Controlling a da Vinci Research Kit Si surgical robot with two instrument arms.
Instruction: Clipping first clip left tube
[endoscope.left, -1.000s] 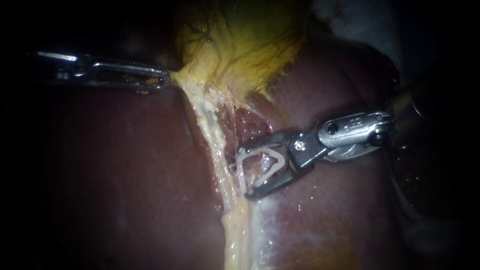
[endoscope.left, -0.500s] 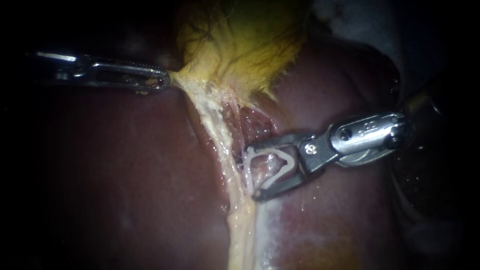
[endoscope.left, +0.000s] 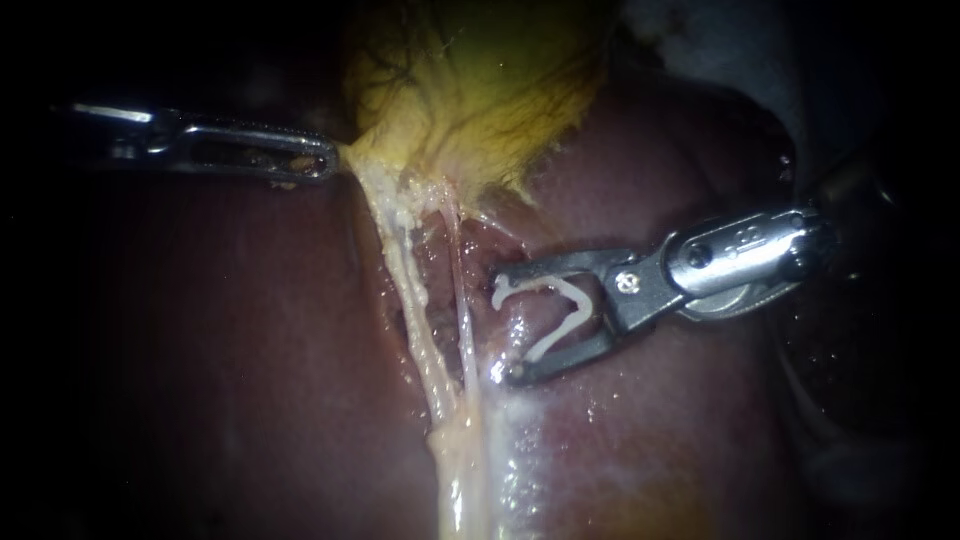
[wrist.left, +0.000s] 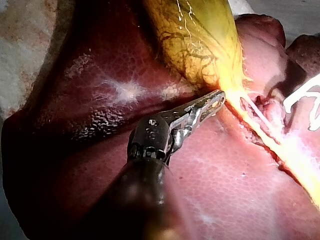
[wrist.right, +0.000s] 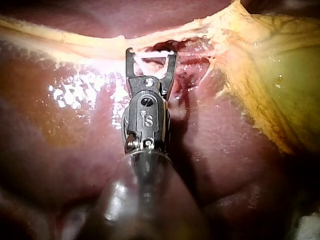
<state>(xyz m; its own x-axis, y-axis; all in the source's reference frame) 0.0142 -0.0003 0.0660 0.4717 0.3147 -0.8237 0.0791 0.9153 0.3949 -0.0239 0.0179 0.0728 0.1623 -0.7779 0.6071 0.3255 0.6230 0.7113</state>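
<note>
Open white V-shaped clip (endoscope.left: 560, 335) just beside thin tube (endoscope.left: 462, 300)

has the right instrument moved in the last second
Yes. The right instrument, with the clip in its jaws, has backed rightward off the tubes, judged against the left instrument gripping the gallbladder.

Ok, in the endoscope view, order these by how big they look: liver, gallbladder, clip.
1. liver: fills most of the view.
2. gallbladder: cut off at the view's edge, so ranked on the part that shows.
3. clip: smallest by far.
</note>
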